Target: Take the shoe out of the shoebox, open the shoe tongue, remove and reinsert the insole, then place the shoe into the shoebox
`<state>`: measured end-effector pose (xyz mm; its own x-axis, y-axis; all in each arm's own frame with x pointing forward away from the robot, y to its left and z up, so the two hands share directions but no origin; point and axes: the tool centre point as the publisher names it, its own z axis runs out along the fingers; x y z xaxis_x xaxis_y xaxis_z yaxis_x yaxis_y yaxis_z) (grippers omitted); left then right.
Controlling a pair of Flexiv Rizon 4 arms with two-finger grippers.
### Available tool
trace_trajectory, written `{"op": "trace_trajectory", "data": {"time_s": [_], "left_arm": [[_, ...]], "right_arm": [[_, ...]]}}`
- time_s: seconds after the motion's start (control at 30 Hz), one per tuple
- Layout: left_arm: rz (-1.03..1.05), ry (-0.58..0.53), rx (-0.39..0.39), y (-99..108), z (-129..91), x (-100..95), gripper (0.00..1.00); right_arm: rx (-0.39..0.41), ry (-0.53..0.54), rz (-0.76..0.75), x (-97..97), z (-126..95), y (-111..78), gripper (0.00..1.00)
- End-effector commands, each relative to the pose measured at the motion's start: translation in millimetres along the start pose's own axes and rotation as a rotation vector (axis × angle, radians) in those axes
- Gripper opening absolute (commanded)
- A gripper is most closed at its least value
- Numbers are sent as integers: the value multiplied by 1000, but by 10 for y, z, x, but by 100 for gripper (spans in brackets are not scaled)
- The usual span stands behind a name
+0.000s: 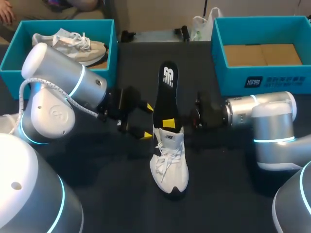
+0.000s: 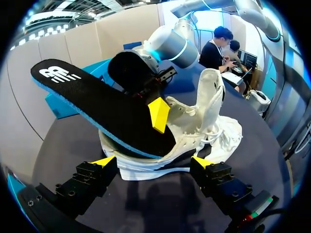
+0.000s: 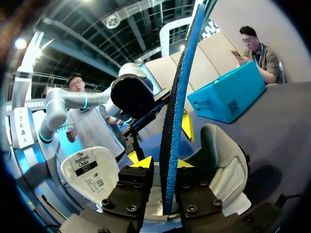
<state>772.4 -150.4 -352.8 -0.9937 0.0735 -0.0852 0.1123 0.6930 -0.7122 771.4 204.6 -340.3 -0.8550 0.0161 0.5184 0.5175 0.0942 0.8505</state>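
Black foam with a blue edge is sitting between your right jaws. They are clamping the insole (image 1: 165, 90) from both faces, low down, just above the mouth of the shoe (image 1: 172, 180). Your left jaws are standing apart, holding nothing, just beside the shoe.

The insole is leaning up and away from you, its front end down inside the shoe and its heel end in the air. The shoe is standing on the dark counter (image 1: 97, 189) between the two arms, toe toward you. The tongue (image 2: 212, 92) is folded up and forward, so the mouth is lying wide open.

I am judging that you are working on the insole step. From this moment alone I cannot tell whether it is coming out or going back in. In both cases, be moving the insole along its own length, not sideways, so the foam is not buckling against the back of the shoe.

Nothing is holding the light shoe, so it is likely to lift or slide with the insole. Consider closing the left jaws on its side wall, clear of the laces (image 1: 165, 158), before going further.

Further out, the left shoebox (image 1: 9, 60) is holding a second shoe (image 1: 73, 43). The right shoebox (image 1: 265, 80) is showing only its cardboard floor and seems the free place.
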Motion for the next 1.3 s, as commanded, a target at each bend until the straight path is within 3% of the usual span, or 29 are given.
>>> {"op": "trace_trajectory", "data": {"time_s": [0.03,0.37,0.47,0.5,1.0,1.3], "left_arm": [[-3,-3,-5,9,-6,0,100],[0,-6,-7,11,-26,7,100],[-2,-8,-8,14,-32,12,100],[-2,-9,-8,14,-33,15,100],[1,-6,-8,7,-16,6,100],[-5,-7,-7,15,-20,-1,100]], "right_arm": [[13,-10,-14,12,-12,74,24],[57,-2,-49,-42,-46,275,24],[74,5,-38,-68,-53,285,10],[79,5,-32,-73,-57,276,0],[117,17,85,-17,-29,-5,0],[130,8,181,99,10,-268,0]]}}
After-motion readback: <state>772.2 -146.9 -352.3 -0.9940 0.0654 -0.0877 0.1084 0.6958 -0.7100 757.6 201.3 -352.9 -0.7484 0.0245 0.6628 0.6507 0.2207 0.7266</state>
